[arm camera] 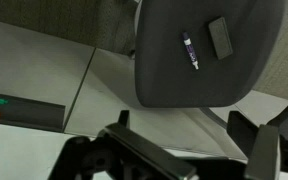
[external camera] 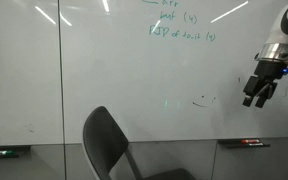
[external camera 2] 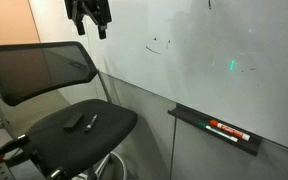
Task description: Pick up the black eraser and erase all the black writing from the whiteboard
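Note:
The black eraser (arm camera: 221, 37) lies on the seat of a black chair (arm camera: 244, 75), next to a marker (arm camera: 191, 50). In an exterior view it is the dark block on the seat (external camera 2: 75, 122). My gripper (arm camera: 182, 125) is open and empty, high above the seat and close to the whiteboard (external camera: 104, 70). It shows in both exterior views (external camera: 257, 96) (external camera 2: 89, 18). The black writing (external camera: 202, 100), a small smile-like curve with dots, is on the board beside the gripper, and shows again (external camera 2: 159, 45) on the whiteboard (external camera 2: 244, 90).
The chair (external camera: 109, 140) (external camera 2: 54, 100) stands against the board. A black ledge (external camera 2: 199, 122) carries a red-and-white marker (external camera 2: 227, 130) (external camera: 246, 143). Green handwriting (external camera: 179, 28) is higher on the board. Another ledge with markers (external camera: 4, 152) is along the bottom.

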Controlling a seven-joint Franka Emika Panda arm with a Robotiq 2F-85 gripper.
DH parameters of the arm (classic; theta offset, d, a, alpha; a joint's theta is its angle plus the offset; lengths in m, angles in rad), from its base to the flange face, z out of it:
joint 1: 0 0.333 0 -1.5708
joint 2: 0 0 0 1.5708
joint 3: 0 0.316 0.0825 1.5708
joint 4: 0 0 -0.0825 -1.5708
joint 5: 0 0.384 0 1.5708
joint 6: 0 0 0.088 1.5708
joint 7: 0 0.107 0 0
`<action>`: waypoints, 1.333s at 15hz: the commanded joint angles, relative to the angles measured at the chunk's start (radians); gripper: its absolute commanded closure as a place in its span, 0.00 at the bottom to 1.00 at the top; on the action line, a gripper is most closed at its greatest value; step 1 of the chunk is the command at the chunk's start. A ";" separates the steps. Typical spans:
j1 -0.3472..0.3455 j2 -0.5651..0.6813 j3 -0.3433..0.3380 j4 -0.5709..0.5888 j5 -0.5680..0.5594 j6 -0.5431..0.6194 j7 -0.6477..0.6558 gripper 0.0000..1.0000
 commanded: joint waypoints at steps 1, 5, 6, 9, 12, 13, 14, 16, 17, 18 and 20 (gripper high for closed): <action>-0.008 0.001 0.008 0.006 0.005 -0.003 -0.003 0.00; -0.008 -0.004 0.008 0.015 0.005 -0.003 -0.003 0.00; -0.008 -0.004 0.008 0.015 0.005 -0.003 -0.003 0.00; 0.007 0.018 0.027 0.002 0.002 0.001 -0.005 0.00; 0.047 0.100 0.080 -0.009 0.005 0.040 0.003 0.00; 0.067 0.143 0.095 -0.006 0.016 0.056 -0.007 0.00; 0.087 0.190 0.111 0.001 0.028 0.078 -0.010 0.00; 0.118 0.288 0.148 0.024 0.039 0.130 -0.007 0.00; 0.129 0.331 0.164 0.038 0.037 0.148 -0.013 0.00; 0.134 0.382 0.189 0.050 0.015 0.178 0.005 0.00; 0.133 0.490 0.223 0.082 -0.042 0.241 0.028 0.00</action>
